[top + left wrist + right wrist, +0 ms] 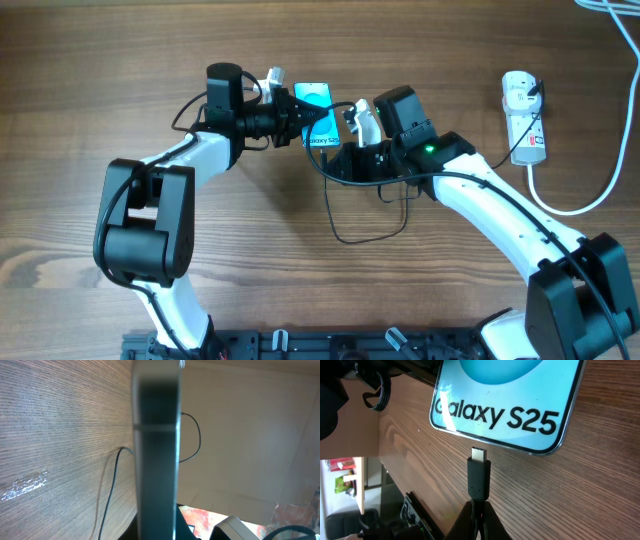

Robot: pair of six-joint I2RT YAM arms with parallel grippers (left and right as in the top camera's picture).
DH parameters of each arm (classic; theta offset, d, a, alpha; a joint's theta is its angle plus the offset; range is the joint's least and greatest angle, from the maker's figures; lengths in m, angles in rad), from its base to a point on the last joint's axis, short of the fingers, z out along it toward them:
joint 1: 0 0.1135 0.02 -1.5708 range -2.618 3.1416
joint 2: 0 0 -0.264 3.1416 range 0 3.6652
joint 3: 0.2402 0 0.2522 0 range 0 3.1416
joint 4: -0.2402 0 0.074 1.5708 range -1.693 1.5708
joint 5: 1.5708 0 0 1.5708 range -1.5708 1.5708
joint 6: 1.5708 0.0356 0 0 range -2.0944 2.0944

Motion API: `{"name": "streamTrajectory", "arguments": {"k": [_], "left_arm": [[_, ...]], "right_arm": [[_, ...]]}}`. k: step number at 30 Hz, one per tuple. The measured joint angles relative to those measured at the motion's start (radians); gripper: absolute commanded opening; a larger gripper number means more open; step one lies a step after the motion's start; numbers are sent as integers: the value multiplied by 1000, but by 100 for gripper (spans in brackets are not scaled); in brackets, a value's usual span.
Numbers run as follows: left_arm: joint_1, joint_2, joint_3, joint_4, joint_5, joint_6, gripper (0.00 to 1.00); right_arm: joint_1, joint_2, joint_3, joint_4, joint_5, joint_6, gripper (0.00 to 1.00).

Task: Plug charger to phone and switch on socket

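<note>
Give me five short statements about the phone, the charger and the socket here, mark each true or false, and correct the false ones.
1. The charger is already plugged into the phone. False: its tip stands just short of the phone's edge, with a gap showing.
2. The right gripper holds the charger by its connector end. True.
3. The socket lies on the left arm's side of the table. False: it lies far out on the right arm's side.
4. The phone's screen reads Galaxy S25. True.
5. The left gripper hangs open, away from the phone. False: it is shut on the phone's far end.
</note>
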Motion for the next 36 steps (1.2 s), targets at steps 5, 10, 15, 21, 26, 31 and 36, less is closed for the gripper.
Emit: {"name": "streamTrajectory", "arguments": {"k": [5,10,15,21,26,31,36], "left_arm": [[0,0,0,0,0,-11,4],[0,0,0,0,0,-15,4],[0,0,0,0,0,-16,4],[0,0,0,0,0,-18,4],[0,0,0,0,0,-18,4],[0,0,0,0,0,-18,4],[0,0,0,0,0,-18,4]], "right_arm": [[0,0,0,0,0,0,5],[0,0,0,5,0,0,5],[0,0,0,8,0,7,5],[0,0,0,12,0,11,5],[0,0,0,16,0,14,5],[0,0,0,16,0,15,5],[0,0,0,11,0,15,5]]}}
